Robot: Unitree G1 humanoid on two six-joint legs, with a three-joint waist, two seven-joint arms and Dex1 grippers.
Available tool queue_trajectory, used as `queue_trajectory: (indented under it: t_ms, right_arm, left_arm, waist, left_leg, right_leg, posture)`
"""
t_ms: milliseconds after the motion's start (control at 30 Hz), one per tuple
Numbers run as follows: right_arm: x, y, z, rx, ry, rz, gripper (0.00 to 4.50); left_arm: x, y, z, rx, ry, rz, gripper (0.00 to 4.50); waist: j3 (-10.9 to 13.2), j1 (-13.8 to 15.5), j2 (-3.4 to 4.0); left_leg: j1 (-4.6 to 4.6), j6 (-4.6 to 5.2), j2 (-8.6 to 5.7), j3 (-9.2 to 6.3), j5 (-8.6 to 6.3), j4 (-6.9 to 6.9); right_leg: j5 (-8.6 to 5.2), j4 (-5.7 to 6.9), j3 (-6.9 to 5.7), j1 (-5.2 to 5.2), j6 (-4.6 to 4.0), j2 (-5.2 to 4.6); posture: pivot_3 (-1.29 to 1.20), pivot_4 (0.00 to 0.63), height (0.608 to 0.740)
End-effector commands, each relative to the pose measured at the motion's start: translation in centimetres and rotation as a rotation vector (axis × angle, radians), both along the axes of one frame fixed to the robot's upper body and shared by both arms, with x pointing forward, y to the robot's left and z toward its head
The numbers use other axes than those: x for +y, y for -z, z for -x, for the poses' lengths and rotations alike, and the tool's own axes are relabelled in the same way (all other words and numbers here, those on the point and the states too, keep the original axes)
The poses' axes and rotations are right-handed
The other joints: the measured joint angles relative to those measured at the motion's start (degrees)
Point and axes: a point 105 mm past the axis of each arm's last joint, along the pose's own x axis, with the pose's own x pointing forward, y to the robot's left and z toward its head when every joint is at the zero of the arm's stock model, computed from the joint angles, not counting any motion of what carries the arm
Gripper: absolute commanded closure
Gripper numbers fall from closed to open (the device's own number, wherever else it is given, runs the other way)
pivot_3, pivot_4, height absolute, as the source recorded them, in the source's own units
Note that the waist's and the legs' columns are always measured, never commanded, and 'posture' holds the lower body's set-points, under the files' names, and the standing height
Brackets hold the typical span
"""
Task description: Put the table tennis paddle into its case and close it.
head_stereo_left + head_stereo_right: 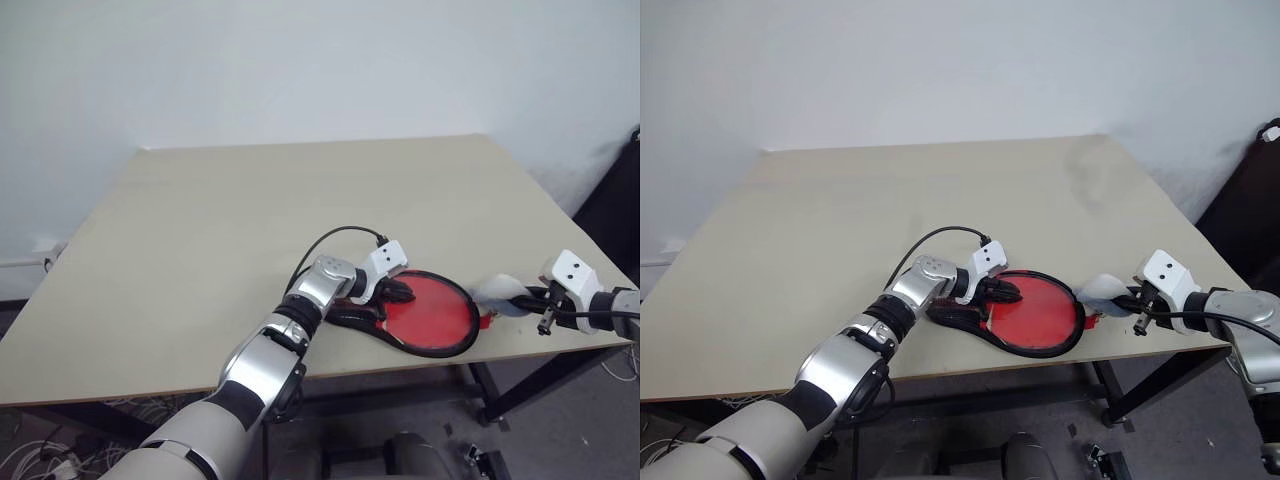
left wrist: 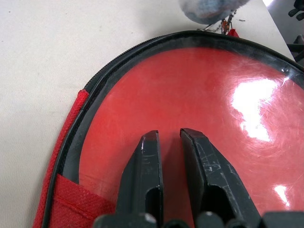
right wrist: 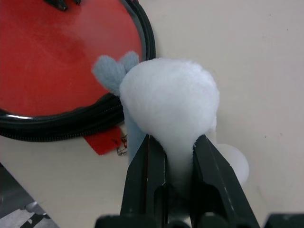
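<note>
Closest to the robot, the left gripper (image 1: 398,292) is down on the case (image 1: 435,318), its two black fingers (image 2: 147,166) drawn nearly together and pressed flat on the clear front, pinning the pouch to the table (image 1: 200,230). They hold nothing between them; they bear down on the plastic. Right under those fingertips and spreading away from them is the table tennis paddle (image 2: 190,95), its red face showing through the clear window, so the paddle sits inside the case already. The black zip edging (image 2: 118,59) curves round just beyond the fingers.

Out past the far rim of the case, the right gripper (image 1: 528,299) has its fingers clamped on a fluffy grey-white puff (image 3: 168,102), which seems to hang by a small metal link and a red tag (image 3: 104,138) from the zip's edge. That puff looks like the zip pull's charm. It lies just beside the case's rim, off the right gripper's tips, toward the left gripper.

My read: insertion is done, closing is the step in hand. How far the zip has run I cannot tell. Next, the right gripper should draw the puff along the zip line around the rim while the left keeps the case from sliding. Pull along the track, not away from it, or the case may lift.
</note>
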Motion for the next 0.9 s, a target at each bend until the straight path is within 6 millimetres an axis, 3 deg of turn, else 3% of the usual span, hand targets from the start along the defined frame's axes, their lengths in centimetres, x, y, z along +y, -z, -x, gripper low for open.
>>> queue_trajectory:
  t_ms: [33,900]
  right_arm:
    - [-0.7,-1.9,0.3,-0.029,-0.003,0.014,4.36]
    - [1.2,-1.5,3.6,0.133,-0.14,-0.107,4.36]
  left_arm:
    - [1.1,1.7,0.2,0.031,-0.02,-0.078,3.84]
    - [0.5,1.7,0.3,0.031,-0.02,-0.072,3.84]
  waist:
    - [0.0,0.03,-0.01]
    - [0.03,0.3,-0.07]
  left_leg:
    - [0.0,0.0,0.0,0.0,0.0,0.0]
    - [0.01,0.01,0.02,0.02,-0.01,0.01]
  right_leg:
    - [0.0,0.0,0.0,0.0,0.0,0.0]
    - [0.0,-0.01,-0.01,0.03,0.0,0.0]
  posture:
    - [0.0,0.0,0.74]
    - [0.0,0.0,0.74]
